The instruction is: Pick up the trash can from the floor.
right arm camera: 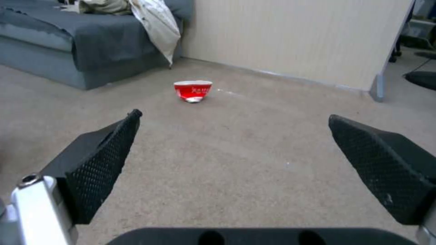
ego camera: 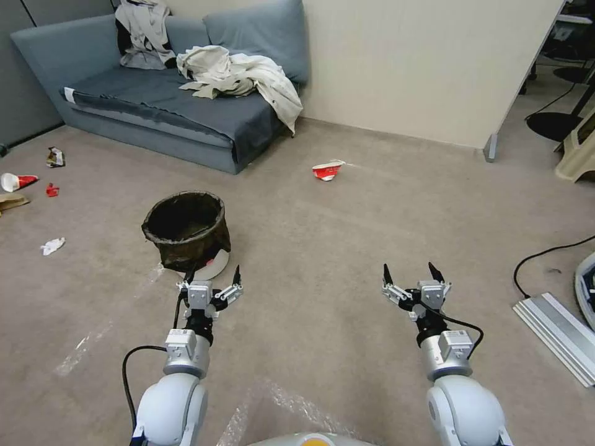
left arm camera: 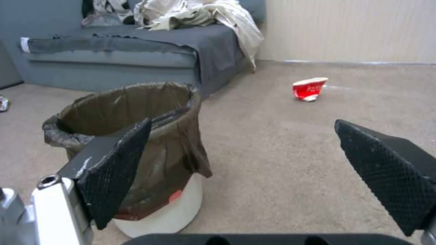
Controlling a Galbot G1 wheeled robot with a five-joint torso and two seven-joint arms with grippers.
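The trash can [ego camera: 186, 230] is a small round white bin with a dark bag folded over its rim. It stands upright on the beige carpet floor [ego camera: 322, 248], ahead and to the left of me. My left gripper [ego camera: 212, 277] hovers open just in front of the can's base, with nothing between its fingers. In the left wrist view the trash can [left arm camera: 177, 136] stands close behind one finger of the left gripper [left arm camera: 240, 136]. My right gripper [ego camera: 410, 272] is open over bare carpet, well right of the can. In its own wrist view the right gripper [right arm camera: 234, 115] is empty.
A blue sofa [ego camera: 180, 105] with heaped clothes [ego camera: 242, 74] stands at the back left. A crushed red-and-white cup [ego camera: 327, 170] lies on the carpet ahead. More litter [ego camera: 18, 181] lies far left. A black cable [ego camera: 545, 254] and metal rails [ego camera: 558, 334] are on the right.
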